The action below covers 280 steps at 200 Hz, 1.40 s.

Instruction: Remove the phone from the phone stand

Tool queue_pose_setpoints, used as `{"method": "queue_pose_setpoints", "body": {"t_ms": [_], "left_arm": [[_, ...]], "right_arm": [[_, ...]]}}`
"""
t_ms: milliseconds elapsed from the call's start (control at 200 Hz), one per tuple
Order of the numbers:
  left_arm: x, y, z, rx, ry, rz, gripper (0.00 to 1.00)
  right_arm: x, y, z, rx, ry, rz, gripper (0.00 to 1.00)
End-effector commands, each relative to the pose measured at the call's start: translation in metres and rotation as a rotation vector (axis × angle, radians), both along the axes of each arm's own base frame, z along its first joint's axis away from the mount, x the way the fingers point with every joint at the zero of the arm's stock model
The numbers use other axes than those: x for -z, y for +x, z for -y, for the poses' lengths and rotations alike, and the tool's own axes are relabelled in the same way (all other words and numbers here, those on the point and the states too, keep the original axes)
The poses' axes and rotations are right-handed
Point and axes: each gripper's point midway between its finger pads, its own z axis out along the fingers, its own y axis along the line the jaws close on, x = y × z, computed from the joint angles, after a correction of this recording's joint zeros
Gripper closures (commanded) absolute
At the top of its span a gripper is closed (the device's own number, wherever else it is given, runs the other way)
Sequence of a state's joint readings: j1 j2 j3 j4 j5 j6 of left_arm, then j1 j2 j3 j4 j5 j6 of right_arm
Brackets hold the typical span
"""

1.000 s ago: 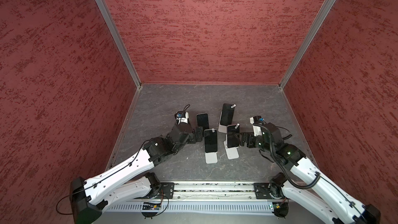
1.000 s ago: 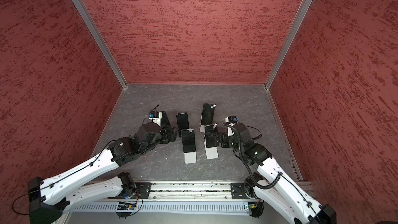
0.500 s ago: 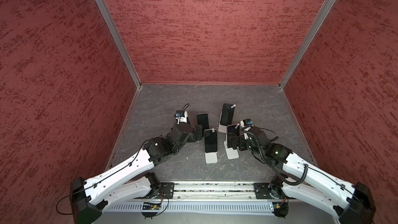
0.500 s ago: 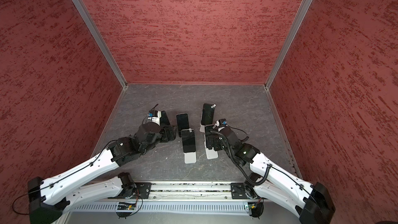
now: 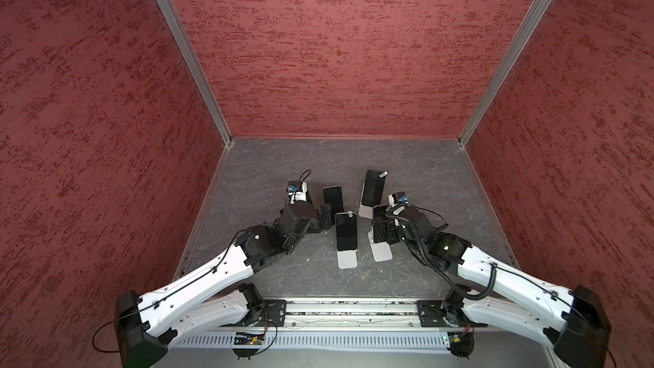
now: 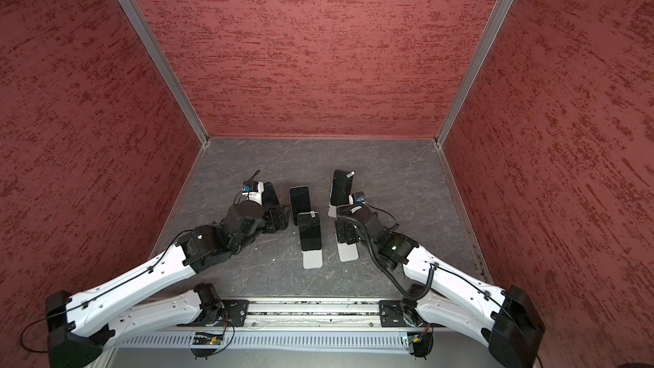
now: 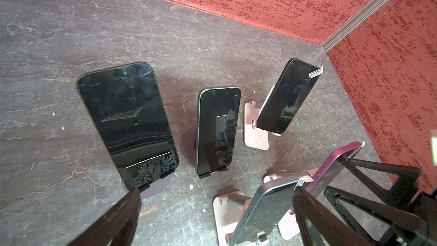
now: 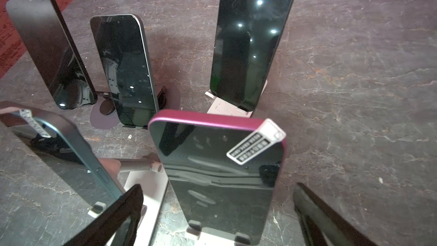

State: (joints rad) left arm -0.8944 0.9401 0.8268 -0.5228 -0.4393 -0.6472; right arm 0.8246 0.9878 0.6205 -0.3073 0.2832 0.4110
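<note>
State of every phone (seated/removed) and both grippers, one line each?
magenta phone: seated, ungripped
teal phone: seated
silver-edged phone: seated
large black phone: seated
stickered black phone: seated
left gripper: open, empty
right gripper: open, empty, facing magenta phone

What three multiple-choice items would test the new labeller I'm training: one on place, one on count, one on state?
1. Which phone stands between the right gripper's open jaws? A teal-edged phone; B magenta-edged phone with a white sticker; C large black phone.
2. How many dark-screened phones are propped on stands? A three; B four; C five.
3. The left gripper's jaws are: A open, gripping nothing; B shut on a phone; C out of view.
Answers: B, its magenta edge sits between both jaws in the right wrist view; C, the left wrist view shows five; A, they stand wide apart.
</note>
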Motion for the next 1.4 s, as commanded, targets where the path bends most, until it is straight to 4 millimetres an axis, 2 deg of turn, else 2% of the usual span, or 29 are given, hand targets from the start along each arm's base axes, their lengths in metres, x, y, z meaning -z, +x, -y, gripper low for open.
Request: {"method": "queue_pose_setpoints", "body": {"t_ms": [0, 180, 366, 716, 932, 1398], "left_arm": [[-0.005, 0.004, -0.001, -0.009, 0.029, 0.023, 0.00], [-0.005, 0.006, 0.001, -0.005, 0.049, 0.025, 0.01], [-0.007, 0.008, 0.002, 0.001, 0.043, 0.041, 0.01], [-0.009, 0.008, 0.001, 0.007, 0.066, 0.046, 0.01], [-0.010, 0.005, -0.007, -0.007, 0.086, 0.046, 0.01], [-0.011, 0.003, -0.013, -0.014, 0.094, 0.053, 0.01]], "right_arm": [[-0.025, 0.015, 0.000, 0.058, 0.000, 0.087, 0.01], [-0.028, 0.018, 0.000, 0.082, -0.010, 0.099, 0.01], [-0.022, 0.018, 0.000, 0.097, -0.010, 0.084, 0.01], [-0.016, 0.021, -0.010, 0.092, -0.003, 0.080, 0.05], [-0.009, 0.021, -0.013, 0.092, -0.015, 0.077, 0.10], [-0.008, 0.019, -0.015, 0.085, -0.044, 0.095, 0.28]]}}
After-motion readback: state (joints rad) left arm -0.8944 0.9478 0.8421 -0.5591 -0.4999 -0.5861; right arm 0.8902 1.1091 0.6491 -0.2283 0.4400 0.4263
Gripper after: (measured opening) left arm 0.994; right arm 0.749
